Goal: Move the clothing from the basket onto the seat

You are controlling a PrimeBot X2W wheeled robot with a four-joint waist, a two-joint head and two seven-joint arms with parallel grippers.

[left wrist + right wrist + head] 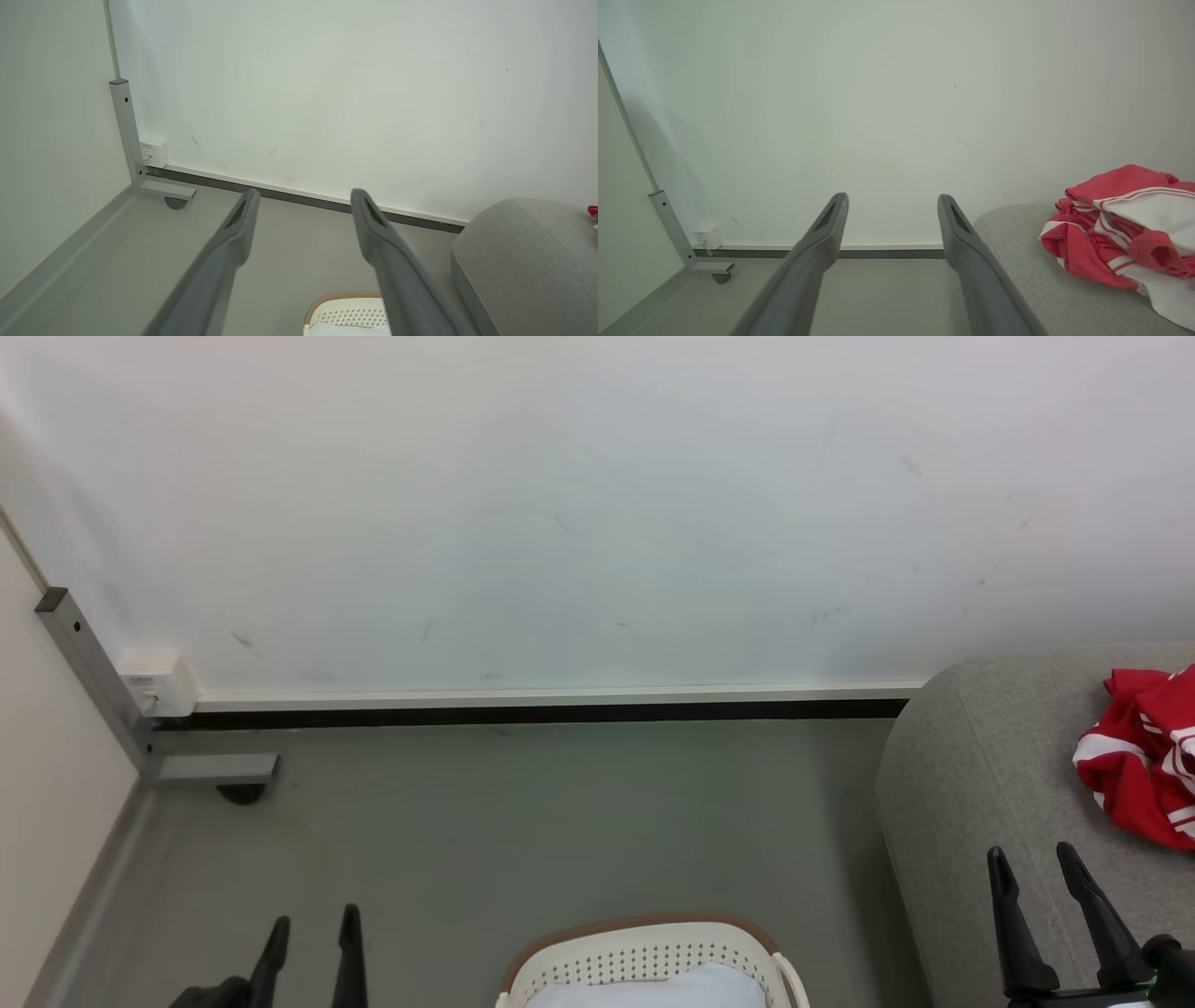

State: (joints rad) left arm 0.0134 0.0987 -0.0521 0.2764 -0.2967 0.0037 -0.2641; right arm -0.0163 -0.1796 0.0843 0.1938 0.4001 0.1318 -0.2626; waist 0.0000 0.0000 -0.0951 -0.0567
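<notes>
Nearest to us, the left claw point(315, 929) rises at the lower left of the head view, fingers apart and holding nothing. The right claw point(1032, 859) rises at the lower right, also spread and empty, its fingers over the near edge of the seat point(980, 775).

Between the two, at the bottom edge, sits the basket point(635, 926). It is low and inward from both claws and, by our reading, a little nearer the left one. We see its brown rim, its perforated wall and a patch of white padding point(653, 989) inside. No red shows there, but most of the interior is cut off by the frame, so we cannot tell whether a garment remains.

Beyond the basket lies bare grey floor point(560, 803). To the right and further off, the clothing point(1139, 765) lies in a crumpled heap on the seat, up and to the right of the right claw and apart from it. Its long axis runs roughly away from us, though the frame clips it.

We judge the transfer done or nearly so. Any further pick turns on reaching down and inward to the basket, and the right arm is the nearer one for the seat.

Farthest stands the white wall point(597, 523), with a metal post point(89, 663) in its left corner
</notes>
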